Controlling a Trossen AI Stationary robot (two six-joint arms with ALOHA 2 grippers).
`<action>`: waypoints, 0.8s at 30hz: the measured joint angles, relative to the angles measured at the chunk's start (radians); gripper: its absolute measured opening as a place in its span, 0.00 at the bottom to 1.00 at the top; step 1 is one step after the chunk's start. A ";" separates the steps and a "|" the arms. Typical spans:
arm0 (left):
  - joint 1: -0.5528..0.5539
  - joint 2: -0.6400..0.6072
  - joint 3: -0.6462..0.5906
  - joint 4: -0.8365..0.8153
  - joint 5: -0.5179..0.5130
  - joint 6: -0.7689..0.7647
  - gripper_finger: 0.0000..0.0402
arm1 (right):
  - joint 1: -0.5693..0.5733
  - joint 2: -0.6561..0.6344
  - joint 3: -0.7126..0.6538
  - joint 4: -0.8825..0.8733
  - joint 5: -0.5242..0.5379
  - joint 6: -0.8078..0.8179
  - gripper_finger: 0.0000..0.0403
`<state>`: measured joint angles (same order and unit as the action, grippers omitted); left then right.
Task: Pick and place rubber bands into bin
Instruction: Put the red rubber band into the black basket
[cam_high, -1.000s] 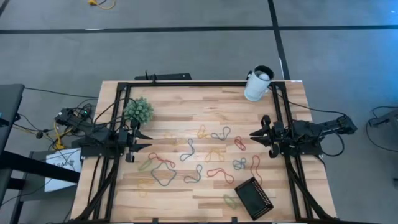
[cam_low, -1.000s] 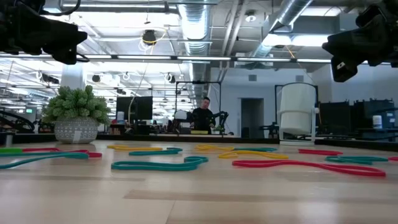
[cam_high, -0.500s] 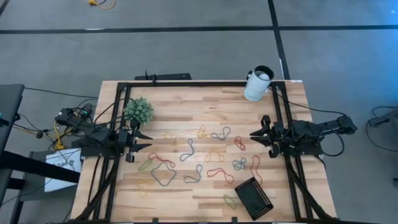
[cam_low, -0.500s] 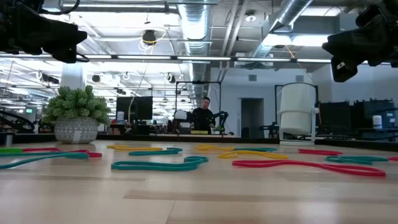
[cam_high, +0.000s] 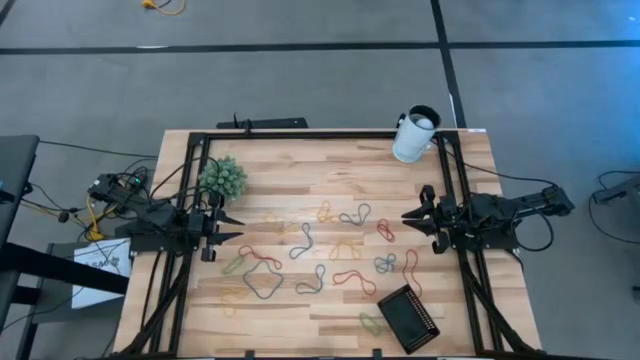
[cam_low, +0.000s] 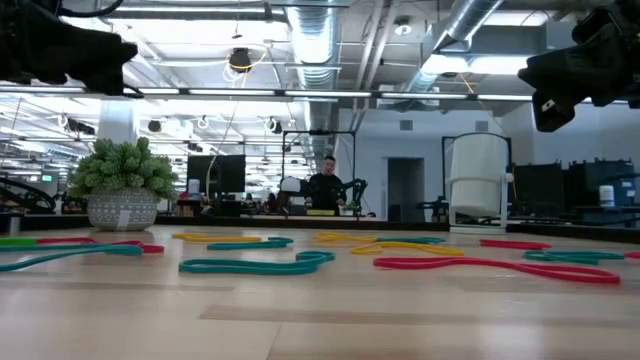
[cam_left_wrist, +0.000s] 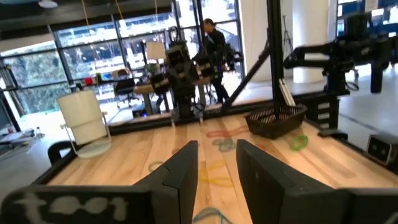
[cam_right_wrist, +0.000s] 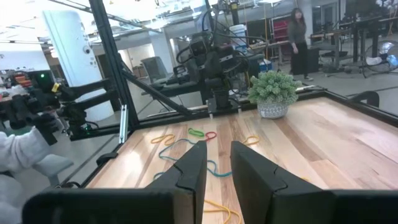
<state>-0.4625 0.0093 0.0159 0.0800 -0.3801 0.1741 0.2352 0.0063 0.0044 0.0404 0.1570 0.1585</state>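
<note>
The left claw hangs above the left edge of the pale wooden plank counter, released and grasping nothing; its two dark fingers stand apart with a clear gap between them. It points toward the counter's middle, a ready posture that faces the work area without blocking it. Just behind this claw's outer side stands a small green artificial plant in a patterned grey pot, well clear of the approach line.

Ahead of the left claw, between it and the right claw, the thin floppy rubber bands in red, blue, green, yellow and grey lie scattered flat on the counter. None is lifted and none appears to be in the bin, so the task is judged to be at its start. Spreading the loops singly leaves each one open to a separate grasp, though several overlap.

The right claw hangs above the right edge, facing the left claw, also released and empty. The small shallow black rectangular bin with ribbed interior sits near this claw, toward the counter's front edge, so the right arm has the shorter carry. A white cylindrical cup stands beyond this claw at the rear corner.
</note>
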 joint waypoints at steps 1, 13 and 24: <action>0.000 0.001 0.001 -0.013 0.000 0.001 0.25 | 0.000 0.000 0.000 0.000 0.000 0.000 0.17; 0.003 0.010 0.003 0.131 -0.313 -0.189 0.25 | 0.000 0.000 0.000 0.000 0.000 0.000 0.17; 0.002 0.088 0.226 -0.026 -0.280 -0.087 0.25 | -0.002 0.000 0.000 0.078 0.004 -0.137 0.17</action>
<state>-0.4603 0.0978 0.2417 0.0539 -0.6601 0.0869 0.2337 0.0059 0.0044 0.1184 0.1608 0.0212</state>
